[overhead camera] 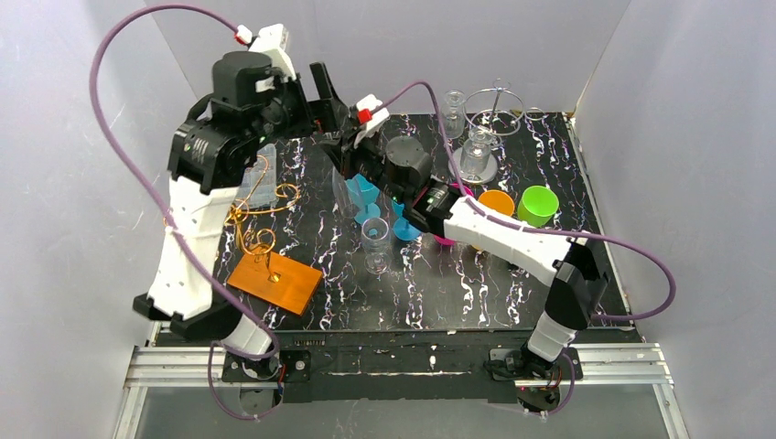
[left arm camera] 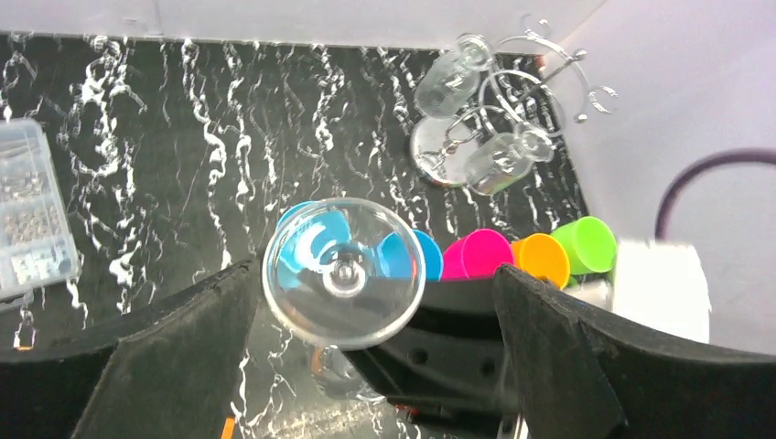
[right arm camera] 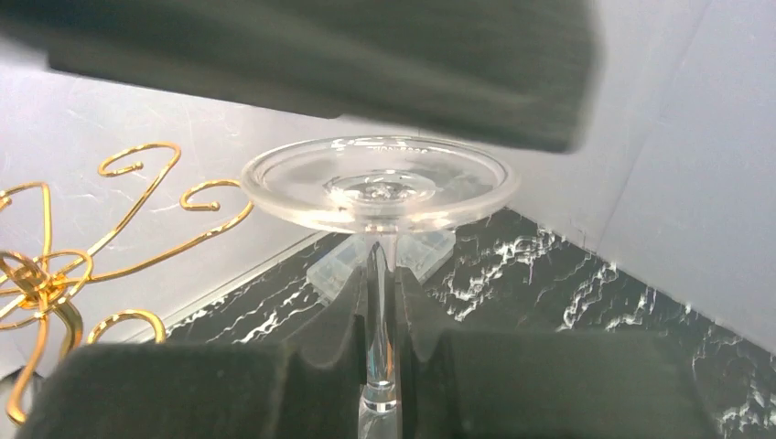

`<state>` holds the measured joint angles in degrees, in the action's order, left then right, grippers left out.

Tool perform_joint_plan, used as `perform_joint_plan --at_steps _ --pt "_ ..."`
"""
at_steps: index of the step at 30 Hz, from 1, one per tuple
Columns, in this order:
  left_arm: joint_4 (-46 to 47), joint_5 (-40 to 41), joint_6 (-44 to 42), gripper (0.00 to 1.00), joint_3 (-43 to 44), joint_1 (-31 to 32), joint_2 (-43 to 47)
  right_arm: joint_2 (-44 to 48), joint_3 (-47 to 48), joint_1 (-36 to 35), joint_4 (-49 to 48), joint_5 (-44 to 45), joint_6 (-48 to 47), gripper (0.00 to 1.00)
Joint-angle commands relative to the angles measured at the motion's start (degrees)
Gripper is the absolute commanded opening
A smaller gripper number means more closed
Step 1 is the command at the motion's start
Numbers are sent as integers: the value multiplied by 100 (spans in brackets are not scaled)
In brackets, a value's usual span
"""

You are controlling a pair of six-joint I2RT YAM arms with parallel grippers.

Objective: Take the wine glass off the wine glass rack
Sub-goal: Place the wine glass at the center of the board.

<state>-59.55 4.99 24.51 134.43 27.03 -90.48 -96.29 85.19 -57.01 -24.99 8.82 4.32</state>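
A: So, is the glass [left arm camera: 343, 273] off?
B: I judge yes: my right gripper [right arm camera: 380, 357] pinches its stem at upper centre of the top view, clear of the gold rack [overhead camera: 261, 215]. Left gripper [left arm camera: 375, 366] gapes, empty. Setting down remains.

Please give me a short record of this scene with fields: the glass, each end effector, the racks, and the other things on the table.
glass: clear, gripped at the stem, foot toward the left end effector
right end effector: closed on the glass stem
left end effector: open wide, fingers on either side of the foot, not touching it
gold rack: left side of the table, no glass on it
silver rack: back right, two glasses at it
cups: blue, pink, orange, green, mid-table
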Motion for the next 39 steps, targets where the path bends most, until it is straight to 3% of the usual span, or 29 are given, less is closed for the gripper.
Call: perform_joint_plan --at_steps 1,10,11,15,19,28,34,39 --pt "1285 -398 -553 98 -678 22 1022 502 1035 60 1736 610 1079 1" --pt "3054 -999 -1771 98 -2593 500 2340 952 2082 375 4658 1067 2765 1" --pt "3447 -863 -2367 98 -3166 1027 2708 1140 2357 587 5629 1111 3444 1" --pt "3692 -289 -3357 98 -3775 2171 3085 1583 2223 955 6415 799 4344 1" --pt "3939 699 -4338 98 -4279 3517 3202 1910 1935 1576 7197 -324 4927 1" --pt "4805 2692 -5740 98 -5037 5777 3111 2962 113 2622 7756 -2025 5963 1" --pt "5508 3015 -5816 98 -5703 6318 3172 3532 -1228 2852 7734 -3461 7042 1" --pt "5870 3067 -5655 97 -6293 6466 3345 3969 -2018 2871 7448 -3911 7735 1"
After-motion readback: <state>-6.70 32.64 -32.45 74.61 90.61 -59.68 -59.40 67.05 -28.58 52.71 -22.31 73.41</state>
